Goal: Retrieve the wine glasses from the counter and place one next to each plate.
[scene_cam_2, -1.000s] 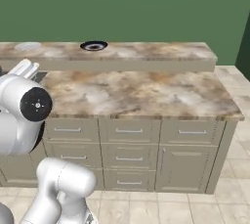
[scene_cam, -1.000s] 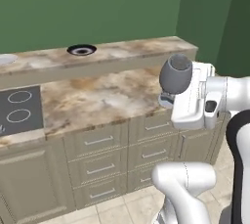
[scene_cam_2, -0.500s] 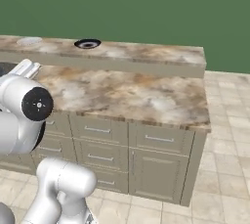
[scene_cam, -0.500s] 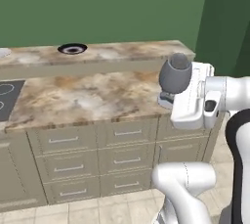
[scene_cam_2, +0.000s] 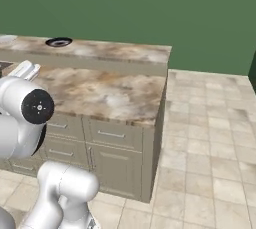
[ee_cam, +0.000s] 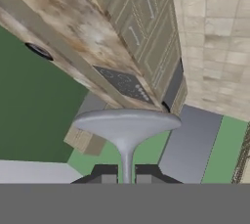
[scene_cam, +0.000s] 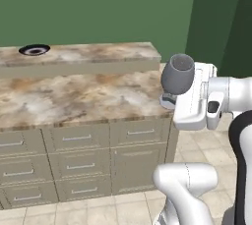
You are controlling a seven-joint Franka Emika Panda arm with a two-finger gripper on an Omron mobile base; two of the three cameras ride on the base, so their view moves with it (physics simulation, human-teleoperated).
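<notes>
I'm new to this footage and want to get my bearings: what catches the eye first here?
A grey-blue wine glass stands out, held upright by its stem in the shut gripper, just off the right end of the marbled island top. On the raised ledge behind it, far left, lies a black plate with a white ring. Beige drawers line the island's front.

No writing, label, brand, number or sign can be read anywhere: not on the worktop, the drawers, the walls or the floor.
</notes>
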